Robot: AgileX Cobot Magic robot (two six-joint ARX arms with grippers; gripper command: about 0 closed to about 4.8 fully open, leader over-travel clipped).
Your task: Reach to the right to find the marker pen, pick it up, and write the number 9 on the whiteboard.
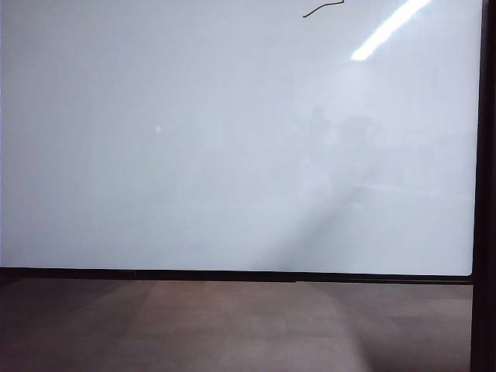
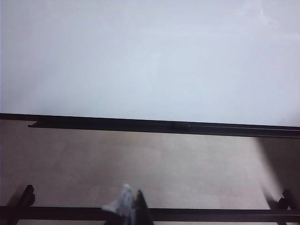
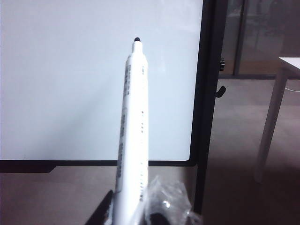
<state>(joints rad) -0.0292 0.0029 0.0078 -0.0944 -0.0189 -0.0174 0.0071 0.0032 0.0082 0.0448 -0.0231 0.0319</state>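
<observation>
Right wrist view: right gripper (image 3: 136, 213) pinches the marker pen (image 3: 132, 131), tip aimed at the whiteboard (image 3: 70, 84), apparently readied for writing. Exterior view: wavy stroke (image 1: 323, 8) at 1 o'clock. Left gripper (image 2: 129, 208) idle; spread unreadable.

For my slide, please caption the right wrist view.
Right gripper holds a marker pen pointing toward the whiteboard.

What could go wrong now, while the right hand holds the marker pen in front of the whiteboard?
1. The right hand grips the marker pen only at its lower end, so pressing the tip on the whiteboard might tilt the pen.
2. The tip is uncapped; a stray touch could mark the board.
3. The stroke lies at the exterior view's top edge, so further writing there might go unseen.
</observation>
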